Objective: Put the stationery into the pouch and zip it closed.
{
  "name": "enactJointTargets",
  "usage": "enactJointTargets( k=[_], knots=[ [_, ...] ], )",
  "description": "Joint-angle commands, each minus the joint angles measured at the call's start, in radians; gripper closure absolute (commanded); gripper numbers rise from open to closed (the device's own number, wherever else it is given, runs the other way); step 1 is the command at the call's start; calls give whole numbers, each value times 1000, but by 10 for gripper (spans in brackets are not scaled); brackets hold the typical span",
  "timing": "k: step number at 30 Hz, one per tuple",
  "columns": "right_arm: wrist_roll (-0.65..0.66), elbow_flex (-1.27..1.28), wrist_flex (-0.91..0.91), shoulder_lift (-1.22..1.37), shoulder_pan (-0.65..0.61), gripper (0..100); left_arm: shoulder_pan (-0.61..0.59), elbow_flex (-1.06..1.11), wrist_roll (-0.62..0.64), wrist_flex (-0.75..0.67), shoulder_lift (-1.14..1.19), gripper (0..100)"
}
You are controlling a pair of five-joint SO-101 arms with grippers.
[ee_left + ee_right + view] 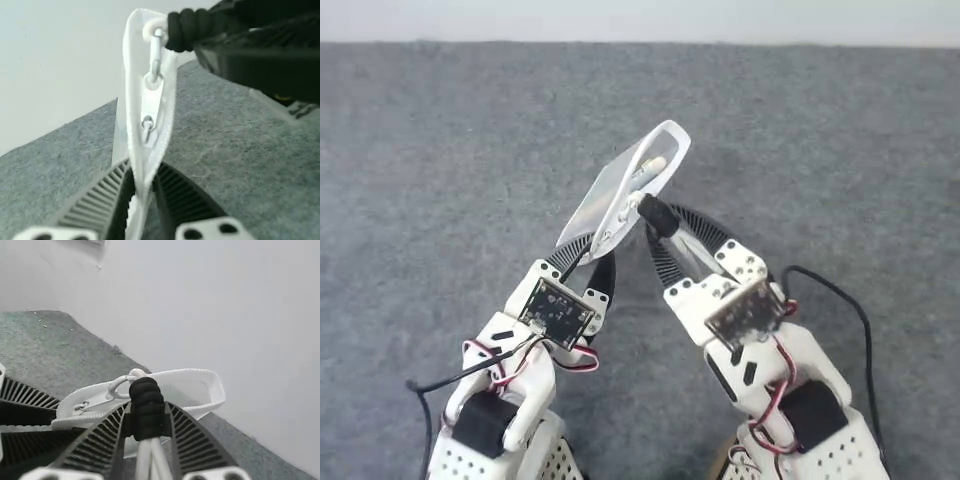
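1. Spreading under both arms, the grey carpeted table (440, 150) lies well below the pouch.
2. The flat, translucent white pouch (620, 190) (131, 75) (192, 385) hangs tilted in the air between the two arms.
3. The left gripper (592, 250) (142, 177) is clamped on the pouch's lower end, its ribbed black fingers pinching the zip edge.
4. The right gripper (650, 215) (145, 415), just beside the pouch's zip edge, is closed on the knotted black cord pull (656, 213) (185, 25) (146, 395).
5. That cord joins a small metal zip slider (152, 80) on the pouch's edge. I cannot tell how much of the zip remains open.
6. A pale, stick-shaped piece of stationery (648, 168) shows through the pouch near its upper end.
7. Risks, as I judge them:
   - A tug out of line with the zip could jam the slider or drag the pouch out of the left grip.
   - The thin cord could slip from the right fingers.
   - If the zip is partly open, the tilt could let the stationery slide out.
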Motion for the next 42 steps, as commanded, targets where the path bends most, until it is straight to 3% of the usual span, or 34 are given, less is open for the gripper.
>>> enactJointTargets(
  k=[1,10,17,42],
  knots=[
    [-21,-132,-36,59,47,993,-18,-28,12,21,-21,991],
    [-71,-204,-173,219,182,993,-20,-28,11,15,-21,991],
    [-66,-204,-275,323,214,993,-20,-28,11,15,-21,991],
    [-72,-216,-282,344,305,993,-20,-28,11,20,-21,991]
  ],
)
